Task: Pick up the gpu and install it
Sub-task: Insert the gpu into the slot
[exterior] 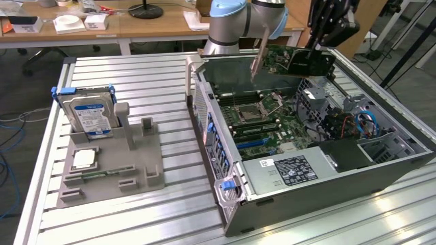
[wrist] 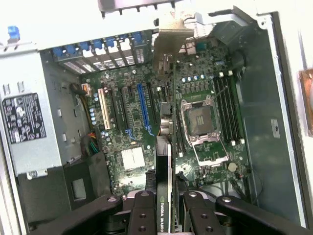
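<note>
Your gripper (wrist: 165, 208) has its black fingers (wrist: 142, 213) clamped on the gpu (wrist: 165, 147), pinching the card's edge between them so that the wrist view looks straight down its thin side, silver end bracket (wrist: 168, 49) at the far end. In the exterior view you can see the gpu (exterior: 294, 59) held in the air above the open computer case (exterior: 320, 173), green board and black fan block (the block faces the exterior view's camera) hanging over the motherboard (exterior: 269, 125). The card sits in no slot: the blue slot (wrist: 143, 105) and the empty processor socket (wrist: 201, 117) lie below it, apart. On the grey fixture (exterior: 112, 168) beside the case, a blue-labelled hard drive (exterior: 89, 115) stands upright.
</note>
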Tool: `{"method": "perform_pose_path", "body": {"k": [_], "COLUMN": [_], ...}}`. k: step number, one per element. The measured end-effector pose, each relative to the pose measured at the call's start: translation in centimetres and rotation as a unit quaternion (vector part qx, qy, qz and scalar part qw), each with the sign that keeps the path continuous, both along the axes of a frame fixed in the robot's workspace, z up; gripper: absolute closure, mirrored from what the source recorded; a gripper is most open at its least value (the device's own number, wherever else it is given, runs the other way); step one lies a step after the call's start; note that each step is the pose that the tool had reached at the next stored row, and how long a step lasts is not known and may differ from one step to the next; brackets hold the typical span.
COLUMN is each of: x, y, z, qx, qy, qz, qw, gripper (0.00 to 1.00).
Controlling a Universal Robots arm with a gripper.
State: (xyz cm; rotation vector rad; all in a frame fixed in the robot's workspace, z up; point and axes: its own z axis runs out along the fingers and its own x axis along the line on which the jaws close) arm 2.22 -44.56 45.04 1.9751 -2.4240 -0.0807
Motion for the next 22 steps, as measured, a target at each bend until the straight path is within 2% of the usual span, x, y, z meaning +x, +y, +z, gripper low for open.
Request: {"method": "perform_pose_path", "body": {"k": [3, 7, 12, 14, 15, 16, 19, 22], "x": [0.0, 0.0, 0.0, 0.0, 0.0, 0.0, 0.0, 0.0], "y": [0.0, 0.01, 0.01, 0.01, 0.01, 0.01, 0.01, 0.07], "z": [-0.13, -0.36, -0.87, -1.07, -1.31, -1.45, -1.94, -2.47], "qx": [-0.0001, -0.0001, -0.0003, -0.0005, -0.0007, -0.0007, -0.0009, -0.0012], "qy": [0.0, 0.0, -0.003, -0.005, -0.0074, -0.0075, -0.0075, -0.0075], "qz": [0.027, 0.063, 0.098, 0.106, 0.116, 0.116, 0.092, 0.072], "qw": [0.9996, 0.998, 0.9952, 0.9943, 0.9932, 0.9932, 0.9957, 0.9974], "gripper": [0.74, 0.74, 0.74, 0.74, 0.74, 0.74, 0.74, 0.74]}}
